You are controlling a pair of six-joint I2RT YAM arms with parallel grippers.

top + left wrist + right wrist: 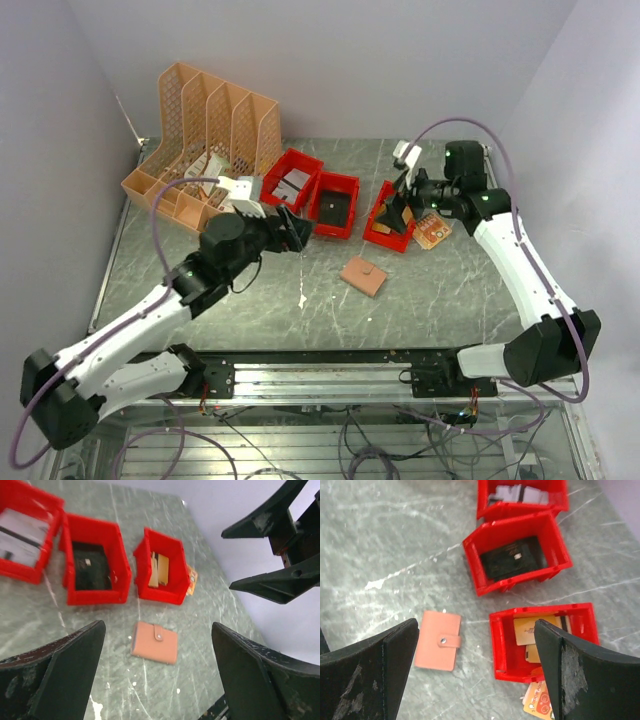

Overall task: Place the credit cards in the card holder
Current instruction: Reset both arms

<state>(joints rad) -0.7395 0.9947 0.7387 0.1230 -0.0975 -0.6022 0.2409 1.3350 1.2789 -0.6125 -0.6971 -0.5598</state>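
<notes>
The salmon-pink card holder [364, 275] lies flat and snapped closed on the marble table, in front of the red bins. It shows below my left gripper [158, 625] as the card holder [154, 642], and between the fingers of my right gripper [476, 622] as the card holder [438, 640]. Tan credit cards [532, 630] stand in the right red bin [501, 645]. An orange card [540, 700] lies on the table beside that bin. My left gripper [297, 230] hovers open near the middle bin. My right gripper [400, 205] hangs open over the right bin. Neither holds anything.
Three red bins stand in a row: the left bin [300, 156] holds grey cards, the middle bin [338, 180] a dark item. An orange lattice file rack [205, 120] fills the back left corner. Walls close in on the left, back and right.
</notes>
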